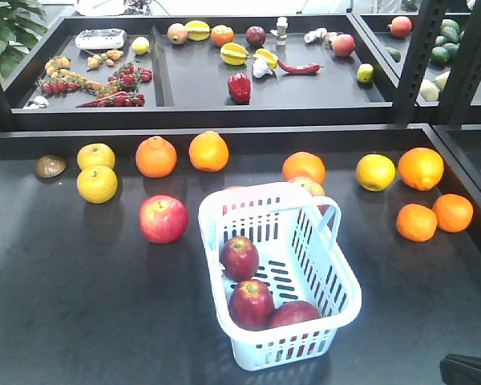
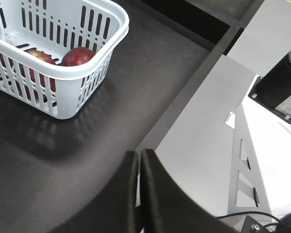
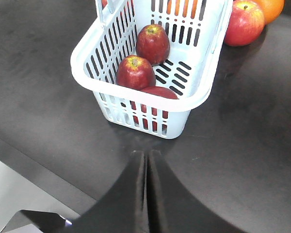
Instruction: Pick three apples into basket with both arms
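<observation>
Left tool [image 2: 138, 167] sits bottom center of its wrist view, black fingers pressed together with only a thin slit, holding nothing, hovering over the dark surface [image 2: 48, 160] near its edge. Right tool [image 3: 147, 167] is bottom center of its own view, fingers also closed together and empty, just below the near end of the basket [image 3: 203, 92]. Only the right tool is partly seen in the front view, at the bottom right corner.

Basket [image 1: 341, 277] lies lower center of the front view, tilted diagonally on the surface [image 1: 72, 313], one handle raised on its right side. Three apples are inside it: one [image 1: 240, 257] in the middle of the basket floor, one [image 1: 251, 304] just below it, one [image 1: 295, 314] at the near end touching the second. Right wrist view shows the same three: upper apple [image 3: 153, 43], middle apple [image 3: 135, 72], lowest apple [image 3: 158, 92] partly hidden behind the basket rim. Left wrist view catches only the basket corner [image 2: 70, 104], upper left, with a dark red apple [image 2: 77, 56] and part of another [image 2: 39, 56] inside.

Outside the basket, a lighter red apple [image 1: 163, 218] rests on the surface to its left. Oranges [image 1: 156, 156] and yellow fruits [image 1: 96, 184] line the middle of the front view. Black trays [image 1: 192, 88] with mixed produce fill the top.
</observation>
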Controlling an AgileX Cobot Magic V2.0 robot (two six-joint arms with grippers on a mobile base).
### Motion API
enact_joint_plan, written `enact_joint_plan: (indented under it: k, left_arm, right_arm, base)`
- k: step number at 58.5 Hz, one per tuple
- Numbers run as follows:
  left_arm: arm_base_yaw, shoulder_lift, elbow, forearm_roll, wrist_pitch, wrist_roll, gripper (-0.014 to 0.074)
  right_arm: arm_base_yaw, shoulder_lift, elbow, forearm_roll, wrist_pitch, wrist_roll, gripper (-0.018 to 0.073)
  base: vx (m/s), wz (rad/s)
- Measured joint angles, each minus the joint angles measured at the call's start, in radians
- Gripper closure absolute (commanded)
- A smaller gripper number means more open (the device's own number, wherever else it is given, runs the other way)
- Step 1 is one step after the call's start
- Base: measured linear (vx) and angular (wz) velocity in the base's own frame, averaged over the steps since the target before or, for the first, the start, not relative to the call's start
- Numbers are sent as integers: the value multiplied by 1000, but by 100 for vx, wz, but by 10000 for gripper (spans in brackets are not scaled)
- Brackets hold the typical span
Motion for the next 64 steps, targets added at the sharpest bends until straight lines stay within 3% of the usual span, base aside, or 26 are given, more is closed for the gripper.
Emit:
enact_joint_plan:
  k: [21,27,46,56,64]
  left_arm:
    - [0,0,0,2,-1,-2,602]
    - [0,0,0,22,-76,1,602]
    - [-8,-2,65,7,-483,-6,602]
    - [-8,-66,197,12,-536,-7,602]
    - [-8,-174,312,60,-538,-35,602]
  right_arm:
    - [0,0,0,0,0,0,564]
    - [0,0,0,0,0,0,564]
    - [0,0,0,3,1,0,564]
    - [0,0,0,3,2,0,564]
    - [0,0,0,3,2,0,564]
  base:
    - [0,0]
    - [0,0]
    - [0,0]
    - [0,0]
    - [0,0]
